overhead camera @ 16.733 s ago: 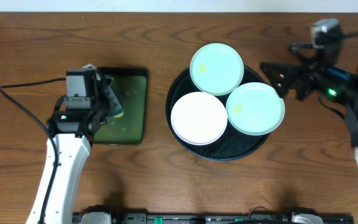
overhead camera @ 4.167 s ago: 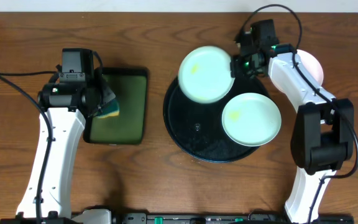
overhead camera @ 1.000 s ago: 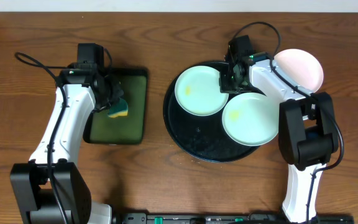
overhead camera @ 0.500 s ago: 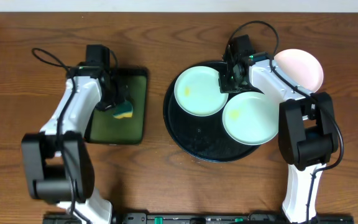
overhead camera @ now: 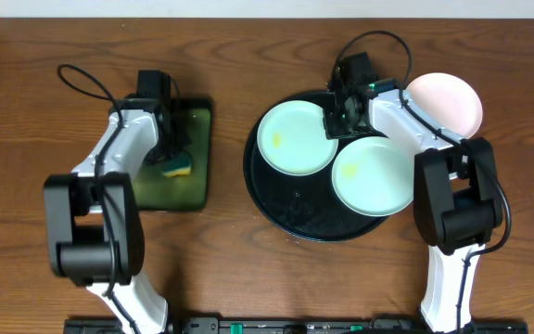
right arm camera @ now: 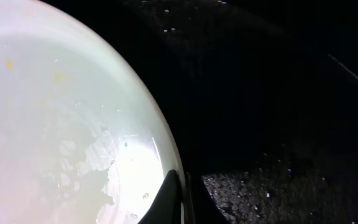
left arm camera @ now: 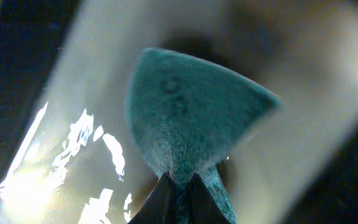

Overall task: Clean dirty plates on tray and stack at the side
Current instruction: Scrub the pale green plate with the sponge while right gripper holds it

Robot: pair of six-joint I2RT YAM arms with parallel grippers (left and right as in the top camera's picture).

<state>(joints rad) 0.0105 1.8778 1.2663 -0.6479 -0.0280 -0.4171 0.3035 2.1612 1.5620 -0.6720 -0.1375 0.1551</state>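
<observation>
The round black tray (overhead camera: pixel 295 202) holds two plates. A pale mint-blue plate (overhead camera: pixel 295 137) with a yellow smear lies at its upper left, and a pale green plate (overhead camera: pixel 374 176) at its right. A white-pinkish plate (overhead camera: pixel 445 102) sits on the table to the right of the tray. My right gripper (overhead camera: pixel 330 121) is shut on the mint plate's right rim; the right wrist view shows its fingers (right arm camera: pixel 180 186) pinching that rim (right arm camera: pixel 61 124) over the speckled tray (right arm camera: pixel 278 93). My left gripper (overhead camera: pixel 170 153) is shut on a yellow-green sponge (overhead camera: pixel 180 167), whose green face (left arm camera: pixel 191 118) fills the left wrist view.
A smaller rectangular green tray with a black rim (overhead camera: pixel 170 190) lies left of the round tray, under the sponge. Both arms' cables loop over the far side of the wooden table (overhead camera: pixel 230 260).
My left arm has swung its elbow inward and lowered its gripper over the green tray. The mint plate has edged a little left in the right gripper.
</observation>
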